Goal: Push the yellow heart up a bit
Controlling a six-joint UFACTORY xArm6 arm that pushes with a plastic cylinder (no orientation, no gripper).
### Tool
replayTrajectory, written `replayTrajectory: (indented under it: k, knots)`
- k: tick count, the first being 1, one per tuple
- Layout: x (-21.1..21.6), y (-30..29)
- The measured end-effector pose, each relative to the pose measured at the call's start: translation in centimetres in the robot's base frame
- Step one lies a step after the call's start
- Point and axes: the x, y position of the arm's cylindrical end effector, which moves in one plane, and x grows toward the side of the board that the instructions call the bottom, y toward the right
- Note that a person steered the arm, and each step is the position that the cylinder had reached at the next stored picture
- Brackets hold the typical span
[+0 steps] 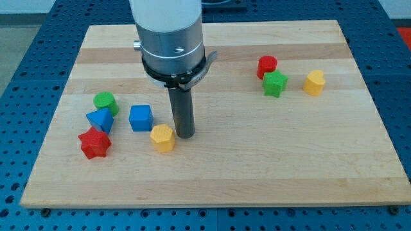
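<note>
board (pixel 212 173): a pale wooden slab lying on a blue perforated table (pixel 13 77), seen from the front.
arm (pixel 170 32): a fat white and silver column coming down from the view's top, ending in a dark rod.
my tip (pixel 185 135): resting on the wood left of the board's middle; there is no claw on this arm, only the bare rod, so nothing is grasped or clenched.
yellow hexagon block (pixel 162 137): just beside my tip at about its 9 o'clock, a touch lower; whether they touch i cannot tell.
blue cube (pixel 140 118): at roughly 10 o'clock from the yellow hexagon block, close to it.
blue triangular block (pixel 100 120): at 9 o'clock from the blue cube, with a small gap.
green cylinder (pixel 104 102): right above the blue triangular block, at its 12 o'clock, touching or nearly so.
red star (pixel 95 143): at 6 o'clock from the blue triangular block, lowest of the left group.
yellow heart (pixel 314 83): far on the view's right, upper half of the board, well apart from my tip, at about its 2 o'clock.
green star (pixel 275 83): at 9 o'clock from the yellow heart, near it.
red cylinder (pixel 267 66): just above the green star, at its 11 o'clock.
</note>
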Motion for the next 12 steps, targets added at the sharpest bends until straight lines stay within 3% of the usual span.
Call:
replayTrajectory:
  k: [4, 7, 9, 10, 12]
  knots:
    - [0.0, -0.9]
    - [-5.2, -1.7]
    - [-5.6, -1.9]
    - [-5.6, 0.5]
    - [-4.7, 10.5]
